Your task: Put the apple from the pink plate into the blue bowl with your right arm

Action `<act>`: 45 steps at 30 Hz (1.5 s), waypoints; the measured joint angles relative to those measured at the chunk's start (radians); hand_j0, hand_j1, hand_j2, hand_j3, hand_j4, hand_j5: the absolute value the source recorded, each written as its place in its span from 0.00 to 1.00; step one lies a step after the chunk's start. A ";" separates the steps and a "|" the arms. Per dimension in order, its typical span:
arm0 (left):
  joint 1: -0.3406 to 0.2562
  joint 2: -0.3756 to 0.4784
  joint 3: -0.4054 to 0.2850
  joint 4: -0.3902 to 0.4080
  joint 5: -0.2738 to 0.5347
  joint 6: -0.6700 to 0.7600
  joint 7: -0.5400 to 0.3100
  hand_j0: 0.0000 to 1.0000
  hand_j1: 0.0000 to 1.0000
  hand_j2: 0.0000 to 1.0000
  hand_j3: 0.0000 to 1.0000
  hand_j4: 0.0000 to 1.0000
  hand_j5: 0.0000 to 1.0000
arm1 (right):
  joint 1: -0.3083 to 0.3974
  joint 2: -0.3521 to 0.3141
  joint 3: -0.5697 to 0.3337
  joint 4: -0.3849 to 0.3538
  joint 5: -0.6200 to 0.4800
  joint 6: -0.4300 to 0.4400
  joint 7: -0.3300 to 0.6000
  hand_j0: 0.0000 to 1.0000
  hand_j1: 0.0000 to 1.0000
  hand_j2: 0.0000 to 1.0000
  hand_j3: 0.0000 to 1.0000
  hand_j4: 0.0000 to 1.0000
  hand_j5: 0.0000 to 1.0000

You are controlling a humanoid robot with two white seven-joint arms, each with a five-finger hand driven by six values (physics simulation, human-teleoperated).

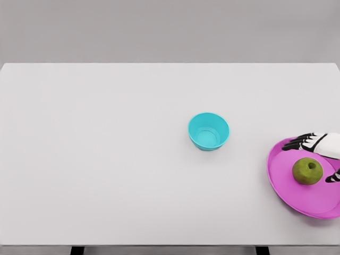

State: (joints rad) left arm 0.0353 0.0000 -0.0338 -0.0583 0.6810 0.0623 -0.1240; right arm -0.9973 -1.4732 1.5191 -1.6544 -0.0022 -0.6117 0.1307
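Head view: white table (106,159) fills most of the frame, grey wall behind it. Plate (297,199), pink, sits at the table's right edge, nearer the front corner than the back one, partly cut off by the frame's right side. Apple (307,170), green, rests on the plate, roughly mid-plate toward its back half, stem dimple facing up. Bowl (209,131), blue, stands upright and empty near the table's middle, a bit right of centre, well apart from the plate, to its left and further back.

Right hand (321,151) enters from the right edge, white with black fingers. Fingers (298,142) are spread and extended, pointing left, over the plate's back rim, just behind the apple and not closed on it. A gap of pink shows between those fingers and the apple's top edge. A second dark digit, probably the thumb (333,178), pokes in at the apple's right side, just beside it; contact there cannot be told. So the apple lies between the extended fingers behind it and the thumb to its right, in the open span of the hand, ungrasped and resting on the plate. Hand is released, holding nothing.

Left arm does not show.
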 measured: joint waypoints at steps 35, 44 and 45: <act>0.000 0.000 0.000 0.000 0.000 0.000 0.000 1.00 1.00 1.00 1.00 1.00 1.00 | 0.028 0.106 0.044 0.127 0.054 0.000 -0.005 0.38 0.38 0.38 0.38 0.38 0.38; 0.000 0.000 0.000 0.000 0.000 0.000 0.000 1.00 1.00 1.00 1.00 1.00 1.00 | 0.004 0.108 -0.031 0.092 0.057 0.000 -0.008 0.32 0.32 0.32 0.32 0.32 0.32; 0.000 0.000 0.000 0.000 0.000 0.000 0.000 1.00 1.00 1.00 1.00 1.00 1.00 | -0.013 0.111 -0.049 0.080 0.054 0.000 -0.003 0.32 0.32 0.32 0.32 0.32 0.32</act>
State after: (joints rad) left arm 0.0353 0.0000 -0.0337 -0.0584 0.6810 0.0623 -0.1240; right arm -1.0106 -1.3620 1.4699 -1.5745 0.0513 -0.6115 0.1280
